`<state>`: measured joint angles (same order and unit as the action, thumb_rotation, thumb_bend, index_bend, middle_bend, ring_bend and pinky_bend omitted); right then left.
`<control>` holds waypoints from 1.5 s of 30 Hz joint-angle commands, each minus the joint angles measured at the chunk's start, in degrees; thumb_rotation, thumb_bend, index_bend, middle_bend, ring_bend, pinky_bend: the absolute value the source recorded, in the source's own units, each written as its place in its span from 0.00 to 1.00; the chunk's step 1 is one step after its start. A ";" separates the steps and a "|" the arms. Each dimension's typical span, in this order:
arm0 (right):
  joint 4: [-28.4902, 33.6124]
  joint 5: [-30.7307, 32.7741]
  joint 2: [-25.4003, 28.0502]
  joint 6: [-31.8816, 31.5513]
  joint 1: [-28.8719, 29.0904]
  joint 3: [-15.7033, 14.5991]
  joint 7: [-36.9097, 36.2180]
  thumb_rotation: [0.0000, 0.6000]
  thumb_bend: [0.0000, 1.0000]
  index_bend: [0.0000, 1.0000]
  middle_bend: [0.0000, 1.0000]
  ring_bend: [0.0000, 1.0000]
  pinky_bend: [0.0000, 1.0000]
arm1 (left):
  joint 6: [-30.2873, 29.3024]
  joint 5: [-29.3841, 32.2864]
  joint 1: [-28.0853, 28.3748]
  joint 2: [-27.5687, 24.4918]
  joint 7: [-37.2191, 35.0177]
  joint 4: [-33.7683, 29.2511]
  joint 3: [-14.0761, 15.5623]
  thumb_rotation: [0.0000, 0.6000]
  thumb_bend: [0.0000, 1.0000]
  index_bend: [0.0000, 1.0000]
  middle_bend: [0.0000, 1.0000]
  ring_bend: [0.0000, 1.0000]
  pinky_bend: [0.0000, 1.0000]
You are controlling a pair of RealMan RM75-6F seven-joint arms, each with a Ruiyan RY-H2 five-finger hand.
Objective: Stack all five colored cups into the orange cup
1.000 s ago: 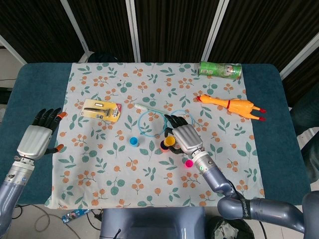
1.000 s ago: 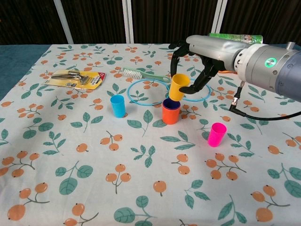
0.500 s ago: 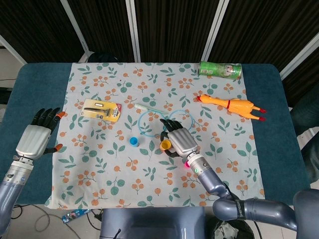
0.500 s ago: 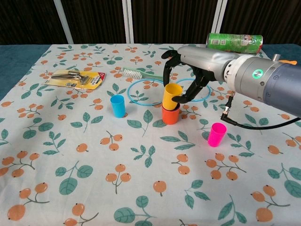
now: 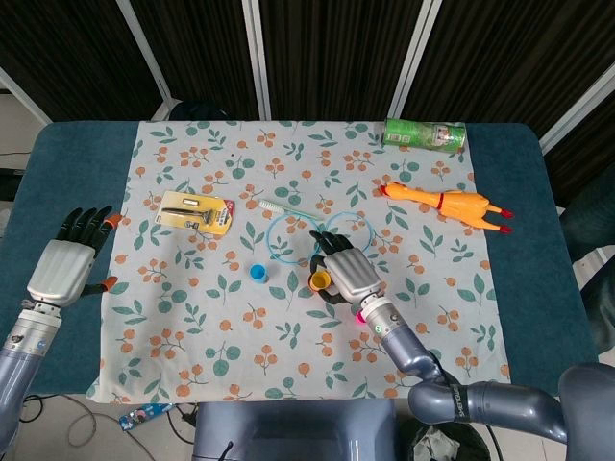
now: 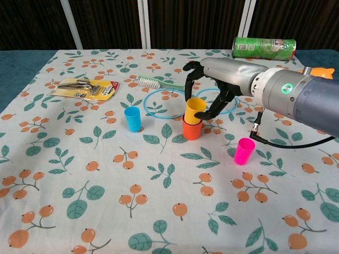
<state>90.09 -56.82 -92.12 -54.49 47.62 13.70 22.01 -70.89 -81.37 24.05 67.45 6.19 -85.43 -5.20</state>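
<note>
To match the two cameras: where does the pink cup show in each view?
Head view: the pink cup peeks out at lower centre, mostly hidden under the right hand.
Chest view: the pink cup stands in plain sight, right of centre, below the forearm.
Shared landmark: the blue cup, left of the stack.

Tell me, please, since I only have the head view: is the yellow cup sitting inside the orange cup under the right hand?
Observer: Yes. The chest view shows the yellow cup seated in the orange cup, with its upper part standing out.
Operator: Does the right hand grip it?
Observer: The right hand curls around it, with fingers on the yellow cup's side.
Operator: And the pink cup by the wrist?
Observer: The pink cup stands upright, apart from the stack.
</note>
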 commanded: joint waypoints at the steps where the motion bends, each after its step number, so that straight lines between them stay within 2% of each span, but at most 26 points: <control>1: 0.28 0.80 0.47 0.79 0.11 -0.57 0.56 1.00 0.39 0.20 0.00 0.02 0.12 | 0.09 -0.11 0.05 0.07 0.10 0.04 0.04 1.00 0.14 0.09 0.00 0.00 0.00; 3: 0.91 2.12 1.40 1.98 0.46 -1.04 1.60 1.00 0.39 0.07 0.00 0.00 0.11 | 0.23 -0.17 0.12 0.10 0.17 -0.04 0.05 1.00 0.14 0.08 0.00 0.00 0.00; 6: 2.13 4.20 2.80 2.55 0.88 -1.22 3.14 1.00 0.39 0.00 0.00 0.00 0.11 | 0.71 -0.24 0.49 0.15 0.60 -0.34 -0.04 1.00 0.13 0.08 0.00 0.00 0.00; 11: 4.32 4.48 5.59 -0.60 -0.34 -0.82 3.37 1.00 0.39 0.00 0.00 0.00 0.11 | 2.91 -0.55 2.15 0.04 2.14 -2.50 -0.25 1.00 0.13 0.08 0.00 0.00 0.00; 16: 7.46 1.25 10.29 -5.09 -3.72 -1.48 1.56 1.00 0.39 0.01 0.00 0.00 0.11 | 5.88 -0.10 4.56 0.33 5.62 -5.28 -0.88 1.00 0.13 0.11 0.00 0.00 0.00; 24: 10.76 -7.83 17.83 -12.91 -11.48 -5.77 -3.31 1.00 0.39 0.01 0.00 0.00 0.10 | 12.05 4.50 8.26 1.80 11.23 -9.02 -1.77 1.00 0.12 0.12 0.00 0.00 0.00; 29: 11.56 -14.31 21.51 -18.63 -17.21 -9.73 -6.47 1.00 0.39 0.01 0.00 0.00 0.11 | 19.18 10.86 11.59 3.06 11.93 -10.54 -2.56 1.00 0.11 0.14 0.00 0.00 0.00; 31: 11.39 -15.73 22.24 -20.75 -19.31 -10.61 -7.98 1.00 0.39 0.01 0.00 0.00 0.11 | 21.59 12.99 13.21 3.92 11.95 -10.17 -3.10 1.00 0.11 0.15 0.00 0.00 0.00; 37: 9.75 -17.64 23.45 -22.77 -22.79 -12.06 -10.98 1.00 0.39 0.01 0.00 0.00 0.11 | 23.13 16.06 16.61 7.97 15.19 -7.79 -3.94 1.00 0.11 0.19 0.00 0.00 0.00; 45: 8.03 -17.85 23.73 -22.06 -24.17 -11.48 -12.49 1.00 0.39 0.01 0.00 0.00 0.11 | 23.48 20.97 20.38 12.85 18.83 -4.83 -5.20 1.00 0.16 0.26 0.00 0.00 0.00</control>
<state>98.18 -74.70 -68.37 -76.63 23.51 2.15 9.57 -47.77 -61.30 43.63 79.48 24.41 -90.93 -10.17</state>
